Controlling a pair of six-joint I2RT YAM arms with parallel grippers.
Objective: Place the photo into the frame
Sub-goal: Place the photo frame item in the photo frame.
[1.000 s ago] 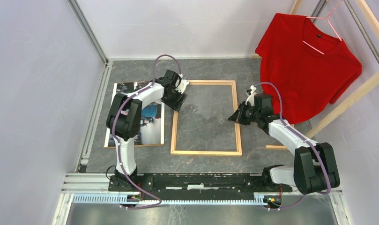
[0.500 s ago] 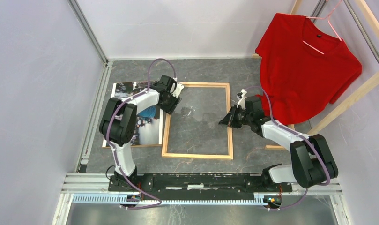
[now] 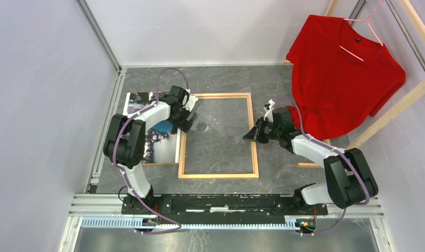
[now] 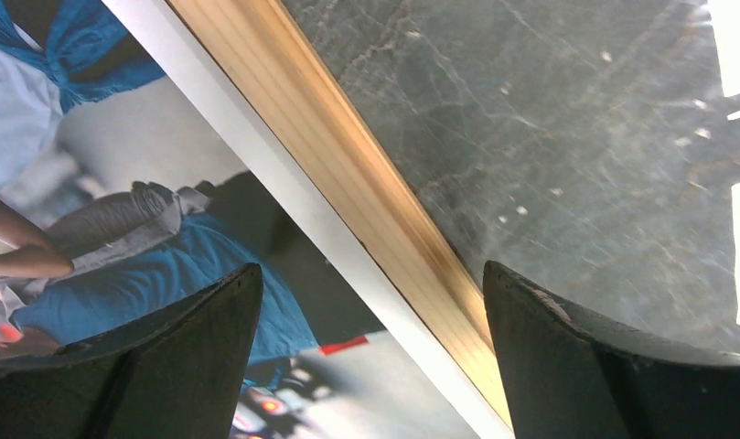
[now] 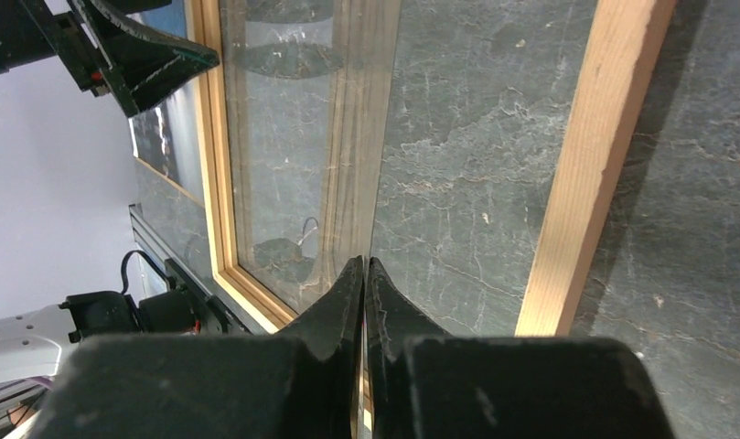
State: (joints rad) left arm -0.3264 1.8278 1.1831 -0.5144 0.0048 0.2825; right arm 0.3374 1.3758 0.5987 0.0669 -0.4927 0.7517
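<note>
The photo point(image 3: 157, 142) lies flat at the table's left and fills the left of the left wrist view point(image 4: 165, 247). The light wooden frame point(image 3: 218, 174) lies flat beside it, with its left rail point(image 4: 348, 174) against the photo's white edge. My left gripper point(image 3: 188, 119) is open, and its jaws point(image 4: 370, 270) straddle that rail and the photo's edge. My right gripper point(image 3: 248, 135) is at the frame's right rail point(image 5: 576, 165). Its fingers point(image 5: 364, 261) are pressed shut on the edge of a thin clear pane held at a tilt over the frame.
A red T-shirt point(image 3: 341, 68) hangs on a wooden-beam rack point(image 3: 394, 105) at the back right. A thin brown edge point(image 3: 309, 165) lies on the table under the right arm. Metal rails run along the left side point(image 3: 102, 136) and the near edge point(image 3: 226, 202).
The frame has slid left until its left rail meets the photo's right edge. Both grippers moved left with it. The right gripper stayed shut.
</note>
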